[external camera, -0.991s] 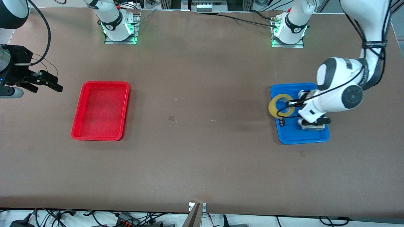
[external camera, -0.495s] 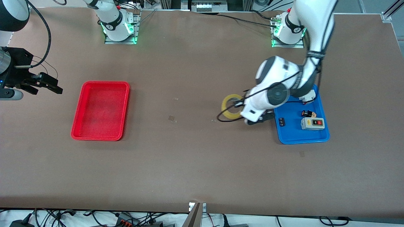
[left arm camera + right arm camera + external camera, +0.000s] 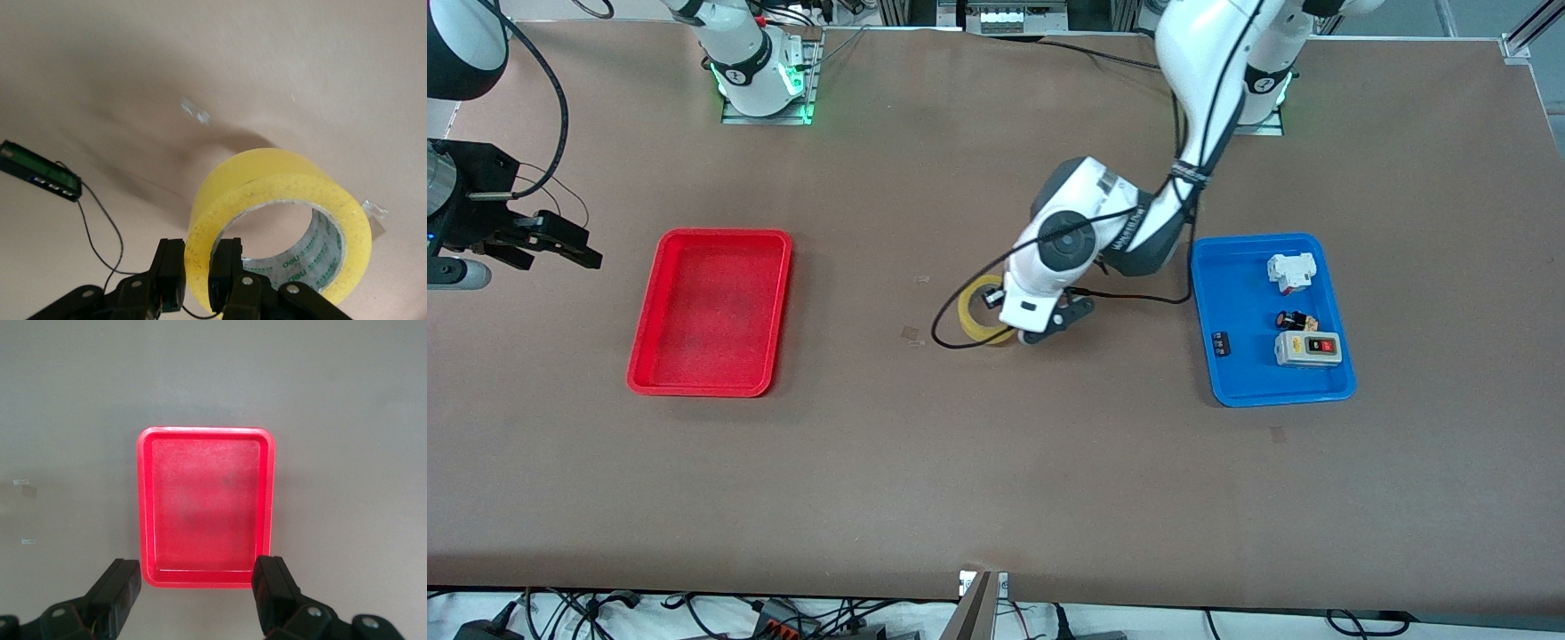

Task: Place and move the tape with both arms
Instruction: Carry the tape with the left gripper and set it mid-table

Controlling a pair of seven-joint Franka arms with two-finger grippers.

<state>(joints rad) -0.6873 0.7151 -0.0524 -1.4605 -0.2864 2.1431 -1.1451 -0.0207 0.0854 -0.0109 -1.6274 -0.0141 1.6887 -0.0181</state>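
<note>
Brown table (image 3: 996, 462); green "nep"-like lettering inside tape (image 3: 280, 220) core.

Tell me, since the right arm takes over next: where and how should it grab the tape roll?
Probably by the ring wall, one finger in the hole and one outside, as the left claw does now. The tape roll is a wide ring with a big open hole, held over the bare table. The right claw, open and waiting near the red tray, should take the rim away from the left claw.
</note>
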